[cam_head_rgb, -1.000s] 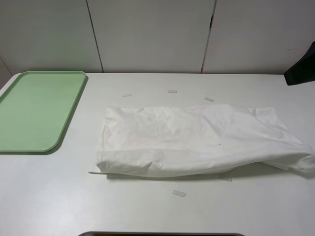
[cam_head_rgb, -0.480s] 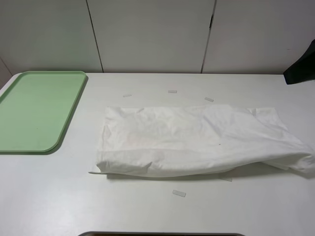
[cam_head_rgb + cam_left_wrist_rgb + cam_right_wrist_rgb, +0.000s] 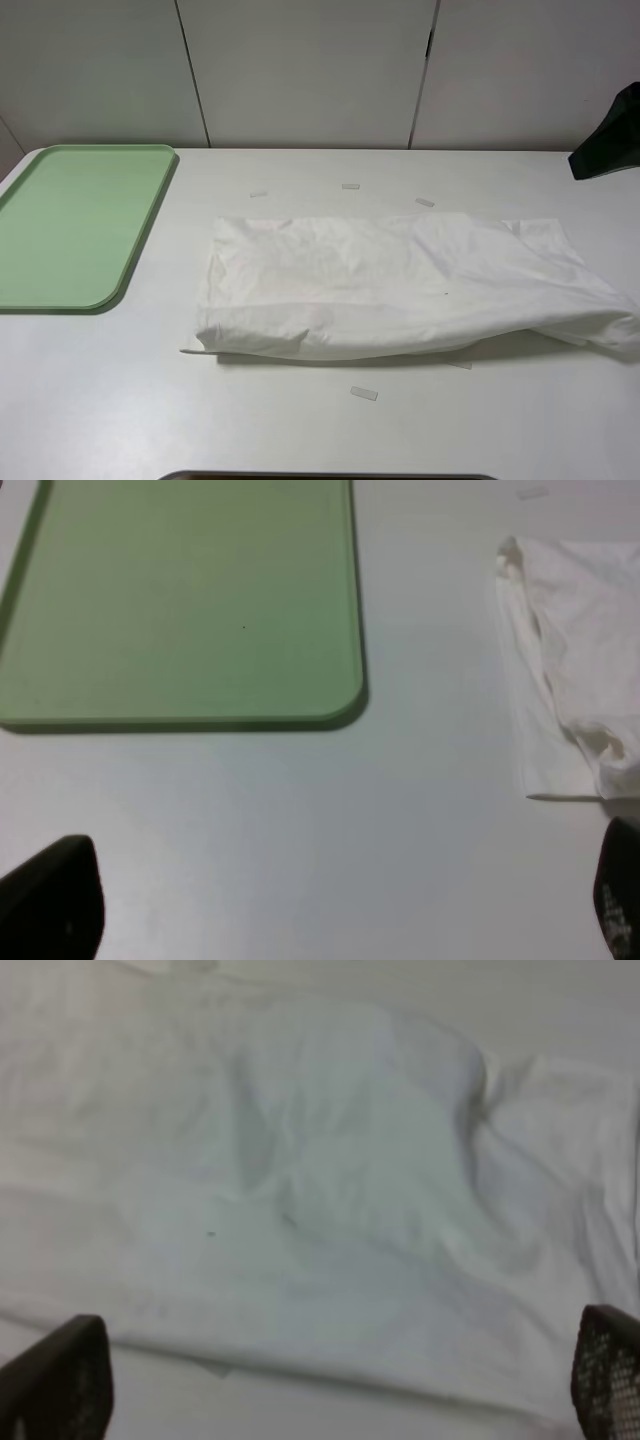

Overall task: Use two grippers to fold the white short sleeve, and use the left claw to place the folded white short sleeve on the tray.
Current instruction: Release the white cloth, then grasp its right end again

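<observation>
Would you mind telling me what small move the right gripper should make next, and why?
Probably lower the right gripper onto the right end of the white short sleeve and pinch it. Its jaws stand open above the cloth, and the garment lies as a long strip off the tray.

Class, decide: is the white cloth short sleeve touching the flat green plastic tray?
Apart. The exterior high view shows bare white table between the white cloth short sleeve and the flat green plastic tray.
</observation>
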Robot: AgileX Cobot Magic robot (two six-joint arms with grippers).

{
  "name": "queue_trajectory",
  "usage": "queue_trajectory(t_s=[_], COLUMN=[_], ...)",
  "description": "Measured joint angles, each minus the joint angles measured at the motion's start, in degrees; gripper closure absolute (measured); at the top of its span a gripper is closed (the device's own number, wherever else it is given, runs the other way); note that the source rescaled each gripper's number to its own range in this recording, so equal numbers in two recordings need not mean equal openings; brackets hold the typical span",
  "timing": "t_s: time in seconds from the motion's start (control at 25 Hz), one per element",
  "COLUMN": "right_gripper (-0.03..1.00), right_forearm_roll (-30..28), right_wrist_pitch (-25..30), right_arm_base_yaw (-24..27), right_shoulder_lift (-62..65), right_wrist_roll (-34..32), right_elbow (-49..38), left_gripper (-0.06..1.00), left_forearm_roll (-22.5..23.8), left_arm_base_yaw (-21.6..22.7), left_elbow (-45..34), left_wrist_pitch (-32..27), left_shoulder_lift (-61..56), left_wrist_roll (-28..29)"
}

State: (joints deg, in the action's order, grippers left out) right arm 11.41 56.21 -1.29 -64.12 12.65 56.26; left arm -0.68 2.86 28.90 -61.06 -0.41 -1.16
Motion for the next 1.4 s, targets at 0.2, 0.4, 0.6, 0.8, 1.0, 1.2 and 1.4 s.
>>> queue_trajectory(t_s=[0.2, 0.4, 0.6, 0.8, 1.0, 1.2, 1.4], right_gripper=[-0.03, -0.03, -0.03, -0.03, -0.03, -0.03, -0.03], right_forearm_roll=[-5.6, -13.9, -15.9, -16.2, -16.3, -14.2, -10.1], right_wrist_pitch=[-0.2, -0.4, -3.0, -6.7, -12.4, -16.0, -17.9], right_arm_base_yaw=[0.0, 0.0, 0.0, 1.4, 6.4, 11.3, 14.7], right_shoulder_lift=[-5.3, -14.6, -24.2, -31.8, -38.4, -42.6, -45.4], right_wrist_roll=[-6.0, -12.6, -13.1, -12.6, -11.1, -8.9, -4.6], right_elbow=[0.0, 0.2, 0.3, 0.4, 0.4, 0.4, 0.4], left_gripper=[-0.04, -0.04, -0.04, -0.04, -0.04, -0.04, -0.04], left_forearm_roll=[0.0, 0.0, 0.0, 0.0, 0.0, 0.0, 0.0], left_arm_base_yaw=[0.0, 0.0, 0.0, 0.0, 0.0, 0.0, 0.0], left_elbow=[0.0, 0.0, 0.0, 0.0, 0.0, 0.0, 0.0], left_wrist_pitch=[0.0, 0.0, 0.0, 0.0, 0.0, 0.0, 0.0], left_shoulder_lift=[0.0, 0.0, 0.0, 0.0, 0.0, 0.0, 0.0], left_wrist_roll=[0.0, 0.0, 0.0, 0.0, 0.0, 0.0, 0.0])
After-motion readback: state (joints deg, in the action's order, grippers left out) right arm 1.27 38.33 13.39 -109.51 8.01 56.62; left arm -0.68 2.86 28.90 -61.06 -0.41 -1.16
